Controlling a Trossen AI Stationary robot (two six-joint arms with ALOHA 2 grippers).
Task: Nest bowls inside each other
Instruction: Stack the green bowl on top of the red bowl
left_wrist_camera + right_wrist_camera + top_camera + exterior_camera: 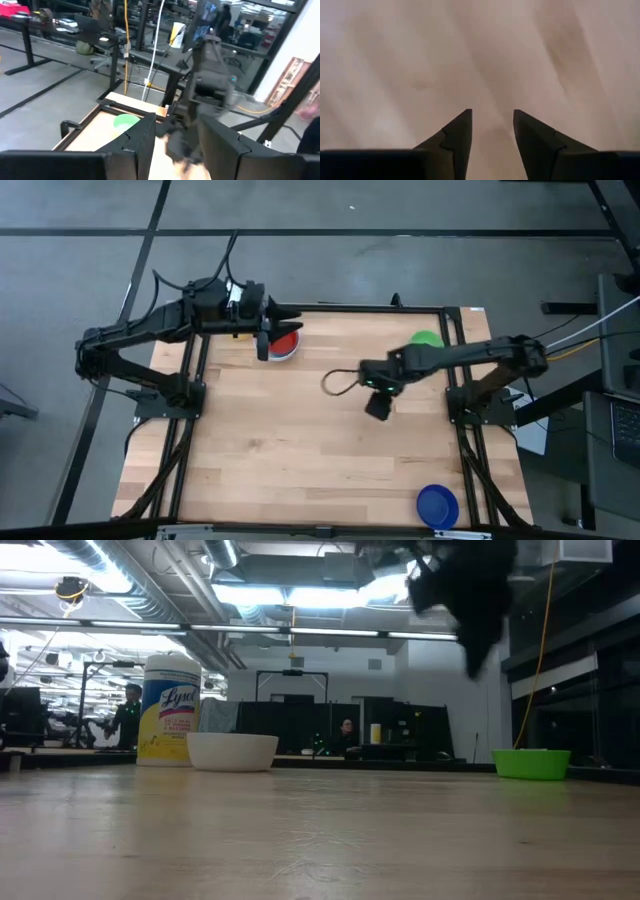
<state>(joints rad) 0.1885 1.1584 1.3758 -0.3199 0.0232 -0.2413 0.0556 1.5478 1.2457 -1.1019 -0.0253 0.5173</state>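
Observation:
A red bowl [285,344] sits at the table's far left; a pale rim shows under its near side, and the low view shows a white bowl [232,751] there. A green bowl [427,338] stands at the far right, also seen in the low view [531,763]. A dark blue bowl [437,505] lies at the near right edge. My left gripper [175,131] is open and empty, held level high above the red bowl's far side [296,315]. My right gripper [492,114] is open and empty, pointing down over bare wood near the middle [378,405].
A white-lidded jar with a yellow label [168,710] stands just left of the white bowl, mostly hidden under my left arm in the high view. A dark metal frame [455,370] borders the table. Bare wood [290,450] fills the middle and near left.

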